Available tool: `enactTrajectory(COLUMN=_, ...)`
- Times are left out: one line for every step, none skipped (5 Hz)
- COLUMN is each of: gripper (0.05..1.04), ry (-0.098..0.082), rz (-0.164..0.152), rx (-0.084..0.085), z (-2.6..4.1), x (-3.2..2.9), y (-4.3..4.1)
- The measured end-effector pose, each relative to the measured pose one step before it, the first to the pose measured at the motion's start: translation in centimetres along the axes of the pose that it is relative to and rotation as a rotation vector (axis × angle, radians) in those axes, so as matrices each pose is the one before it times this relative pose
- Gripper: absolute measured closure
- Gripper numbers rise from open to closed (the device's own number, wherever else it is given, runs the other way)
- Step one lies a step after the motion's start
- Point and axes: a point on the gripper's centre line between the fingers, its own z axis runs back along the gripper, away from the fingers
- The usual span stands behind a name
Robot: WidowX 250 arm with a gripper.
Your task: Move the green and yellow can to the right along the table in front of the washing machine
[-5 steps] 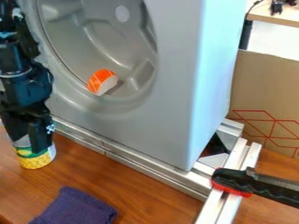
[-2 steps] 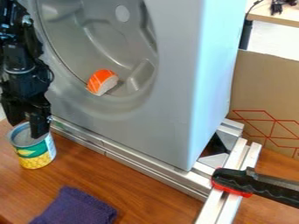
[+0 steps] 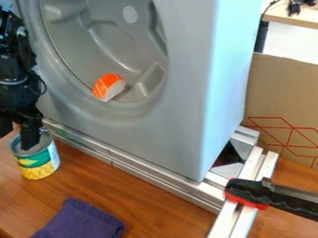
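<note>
The black gripper [image 3: 16, 137] is at the left edge, pointing down and standing open. One finger is over the top of an upright can [image 3: 38, 163] with a green and yellow label, its tip appearing inside or in front of the rim; I cannot tell which. The other finger is left of the can, near the frame's edge. An orange and white sushi-like piece [image 3: 109, 87] rests in the round hollow of the grey upright panel [image 3: 180, 116]. A folded purple cloth [image 3: 81, 222] lies on the wooden table [image 3: 158, 204] at the lower left.
Metal rails [image 3: 146, 173] run along the panel's base. A black and red clamp [image 3: 248, 193] grips the rails at the lower right. Behind stands a cardboard sheet [image 3: 282, 102] with red lines.
The gripper has shifted left, uncovering more of the can's rim and label. The can, sushi-like piece and cloth have stayed in place.
</note>
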Motion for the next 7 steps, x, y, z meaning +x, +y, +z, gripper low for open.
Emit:
enactTrajectory(gripper=0.083, ry=0.0105, rz=0.0068, rx=0.0083, z=-0.503, x=0.008, y=0.110)
enactTrajectory(gripper=0.083, ry=0.0109, rz=0.0129, rx=0.0137, z=-0.553, x=-0.129, y=-0.003)
enactTrajectory(gripper=0.083, ry=-0.0434, rz=0.0071, rx=-0.0082, z=-0.349, x=0.336, y=-0.401)
enactTrajectory(gripper=0.083, ry=-0.1043, rz=0.0194, rx=-0.0187, z=0.093, x=0.527, y=-0.796)
enactTrajectory(gripper=0.083, ry=-0.0306, rz=0.0112, rx=-0.1307, z=-0.029, x=0.238, y=-1.212)
enactTrajectory(gripper=0.083, ry=0.0122, rz=0.0046, rx=-0.1927, z=-0.471, x=0.418, y=-2.521)
enactTrajectory(gripper=0.083, ry=0.1094, rz=-0.0712, rx=-0.0752, z=-0.763, x=0.412, y=-3.437)
